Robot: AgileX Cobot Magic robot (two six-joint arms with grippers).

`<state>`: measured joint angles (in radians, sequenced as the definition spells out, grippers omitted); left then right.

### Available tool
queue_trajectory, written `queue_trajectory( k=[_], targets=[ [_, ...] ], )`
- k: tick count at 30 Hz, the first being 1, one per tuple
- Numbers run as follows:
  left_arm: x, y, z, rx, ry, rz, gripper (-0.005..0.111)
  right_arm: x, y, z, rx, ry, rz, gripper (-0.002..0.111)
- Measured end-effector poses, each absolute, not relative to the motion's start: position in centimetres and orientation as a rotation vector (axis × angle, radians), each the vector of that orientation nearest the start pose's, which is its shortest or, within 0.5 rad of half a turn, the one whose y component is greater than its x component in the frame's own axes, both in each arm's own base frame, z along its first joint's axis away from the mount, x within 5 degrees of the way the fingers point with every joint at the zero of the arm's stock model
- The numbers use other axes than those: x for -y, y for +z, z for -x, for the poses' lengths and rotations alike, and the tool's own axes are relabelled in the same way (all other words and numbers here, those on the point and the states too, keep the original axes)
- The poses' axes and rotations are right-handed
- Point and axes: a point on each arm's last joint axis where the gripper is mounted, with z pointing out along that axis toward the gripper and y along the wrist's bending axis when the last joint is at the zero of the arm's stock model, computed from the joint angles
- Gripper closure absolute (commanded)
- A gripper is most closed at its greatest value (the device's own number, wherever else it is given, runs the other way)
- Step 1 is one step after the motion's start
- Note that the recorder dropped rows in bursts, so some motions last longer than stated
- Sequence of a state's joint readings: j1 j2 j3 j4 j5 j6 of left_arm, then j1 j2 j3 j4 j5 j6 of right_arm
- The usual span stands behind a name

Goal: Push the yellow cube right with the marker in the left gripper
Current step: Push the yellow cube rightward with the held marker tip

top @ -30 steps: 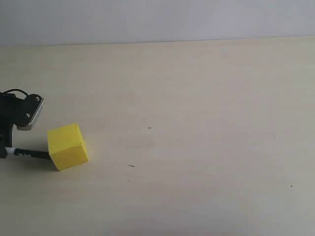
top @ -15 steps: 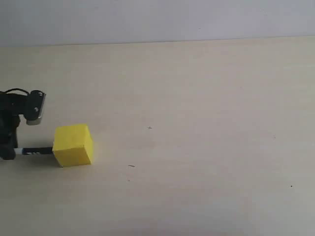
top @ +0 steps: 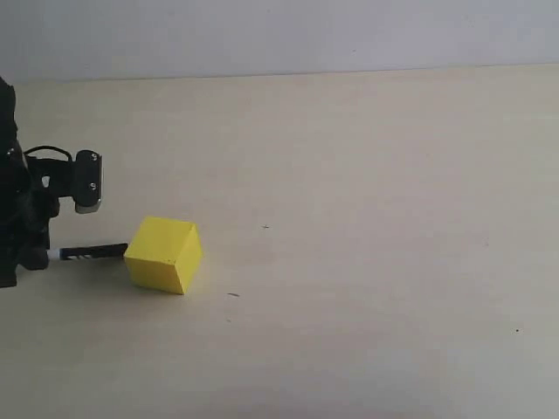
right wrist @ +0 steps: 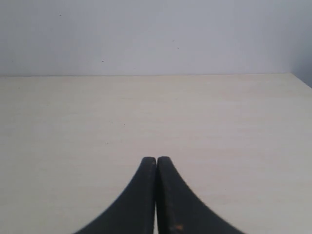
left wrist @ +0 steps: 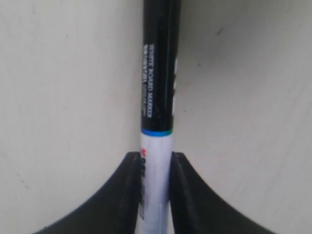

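The yellow cube (top: 164,254) rests on the pale table at the left of the exterior view, turned with one corner toward the camera. The marker (top: 87,253) lies level, its black cap end against the cube's left side. My left gripper (top: 35,257) is shut on the marker's white barrel (left wrist: 156,180); the black cap with white print runs away from the jaws. The cube does not show in the left wrist view. My right gripper (right wrist: 156,162) is shut with nothing in it and hangs over bare table, outside the exterior view.
The beige tabletop (top: 367,227) stretches far to the right of the cube, with only a few small dark specks (top: 232,294). A pale wall (top: 279,35) runs behind the table's far edge.
My left gripper and the marker have moved right. The cube has slid right ahead of the marker's cap and turned on the table.
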<state>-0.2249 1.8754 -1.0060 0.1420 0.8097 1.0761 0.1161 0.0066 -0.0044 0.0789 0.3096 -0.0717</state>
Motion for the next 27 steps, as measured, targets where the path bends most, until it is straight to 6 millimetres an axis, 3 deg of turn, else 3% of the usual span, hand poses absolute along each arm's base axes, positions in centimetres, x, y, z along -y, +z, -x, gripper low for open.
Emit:
queue_trajectory(
  k=[7,16,23,27],
  targets=[
    [11.1,13.2,-29.6,-2.304,0.127,-2.204,0.107,-0.8,18.6,-5.4,-1.792,0.107,0.118,0.108],
    [9.2,13.5,-29.2,-2.515,0.045,-2.15,0.107,-0.8,18.6,-5.4,-1.792,0.107,0.118,0.108],
    [11.0,13.8,-28.5,-2.591,-0.23,-1.982,0.107,-0.8,18.6,-5.4,-1.792,0.107,0.118,0.108],
    [12.4,14.4,-28.6,-2.546,-0.251,-2.017,0.107,-0.8,18.6,-5.4,-1.792,0.107,0.118,0.108]
  ],
)
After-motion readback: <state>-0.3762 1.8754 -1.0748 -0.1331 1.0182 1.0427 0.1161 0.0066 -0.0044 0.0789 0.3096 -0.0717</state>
